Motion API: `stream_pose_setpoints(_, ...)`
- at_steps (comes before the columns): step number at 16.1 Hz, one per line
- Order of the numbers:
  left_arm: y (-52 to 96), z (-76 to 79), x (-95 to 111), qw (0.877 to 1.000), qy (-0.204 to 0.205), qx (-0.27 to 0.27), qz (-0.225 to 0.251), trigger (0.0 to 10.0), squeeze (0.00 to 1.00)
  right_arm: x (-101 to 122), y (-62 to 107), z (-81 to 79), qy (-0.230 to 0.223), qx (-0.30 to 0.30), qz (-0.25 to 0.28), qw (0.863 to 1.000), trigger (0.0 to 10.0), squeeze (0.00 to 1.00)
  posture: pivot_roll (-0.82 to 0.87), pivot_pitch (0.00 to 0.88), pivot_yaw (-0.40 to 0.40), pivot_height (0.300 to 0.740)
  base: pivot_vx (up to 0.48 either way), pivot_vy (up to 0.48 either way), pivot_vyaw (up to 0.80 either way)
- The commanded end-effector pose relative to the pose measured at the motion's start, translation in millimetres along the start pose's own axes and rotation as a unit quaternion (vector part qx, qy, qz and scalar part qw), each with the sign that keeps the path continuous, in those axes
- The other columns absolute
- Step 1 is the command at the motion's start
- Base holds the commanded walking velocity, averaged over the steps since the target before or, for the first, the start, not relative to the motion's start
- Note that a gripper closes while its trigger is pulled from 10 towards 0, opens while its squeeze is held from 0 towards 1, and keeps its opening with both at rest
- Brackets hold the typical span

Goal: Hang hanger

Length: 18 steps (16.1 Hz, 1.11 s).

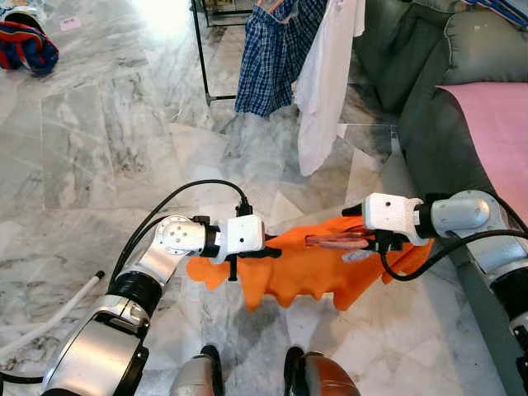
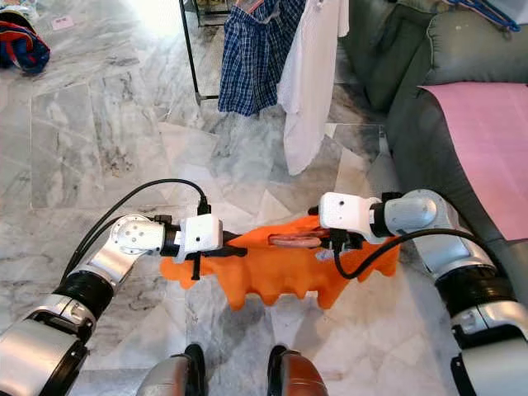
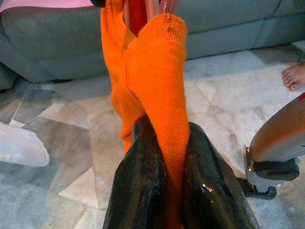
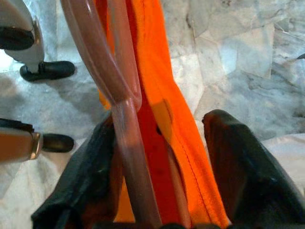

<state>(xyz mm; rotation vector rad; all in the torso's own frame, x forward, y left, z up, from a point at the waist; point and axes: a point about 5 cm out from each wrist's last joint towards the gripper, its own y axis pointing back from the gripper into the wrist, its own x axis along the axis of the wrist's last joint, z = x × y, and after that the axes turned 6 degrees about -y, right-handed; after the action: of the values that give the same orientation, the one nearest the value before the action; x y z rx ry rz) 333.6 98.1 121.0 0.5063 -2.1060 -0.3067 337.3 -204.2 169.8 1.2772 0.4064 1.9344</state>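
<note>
An orange garment [image 1: 313, 276] hangs stretched between my two grippers at waist height over the marble floor. A translucent pink hanger [image 1: 337, 241] lies inside its upper edge, toward the right. My left gripper [image 1: 268, 252] is shut on the garment's left end; the wrist view has the orange cloth [image 3: 157, 86] pinched between both black fingers [image 3: 143, 181]. My right gripper [image 1: 375, 243] holds the right end. There the hanger's pink bars [image 4: 119, 114] and a fold of cloth [image 4: 167, 95] sit between the fingers, pressed against one finger [image 4: 90, 176].
A black clothes rack [image 1: 200, 49] stands ahead with a blue plaid shirt [image 1: 272, 58] and a white garment [image 1: 326, 82] hanging on it. A grey sofa [image 1: 429, 124] with a pink cover [image 1: 495, 124] runs along the right. A person's bare foot [image 3: 295, 76] is near the sofa.
</note>
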Motion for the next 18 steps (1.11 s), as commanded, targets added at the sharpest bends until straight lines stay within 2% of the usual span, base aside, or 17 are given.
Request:
stream_pose_setpoints(1,-1.8,1.0,3.0,1.000,-0.010,-0.008,0.007,0.0,0.00,-1.5,1.1,-0.1,0.008,0.008,-0.008,1.000,0.0,0.00,-0.01,0.267,-0.015,0.740,0.000,0.000,0.00)
stream_pose_setpoints(9,1.0,3.2,-3.1,1.000,-0.005,-0.006,-0.009,0.0,0.00,-4.4,1.4,-0.9,0.005,0.003,-0.005,1.000,0.0,0.00,-0.02,0.270,-0.011,0.740,0.000,0.000,0.00)
stream_pose_setpoints(18,25.3,-5.4,-20.1,0.997,0.005,0.038,-0.063,0.0,0.00,-11.7,8.0,-3.8,-0.009,-0.008,-0.006,1.000,0.0,0.00,-0.02,0.274,-0.012,0.740,0.000,0.000,0.00)
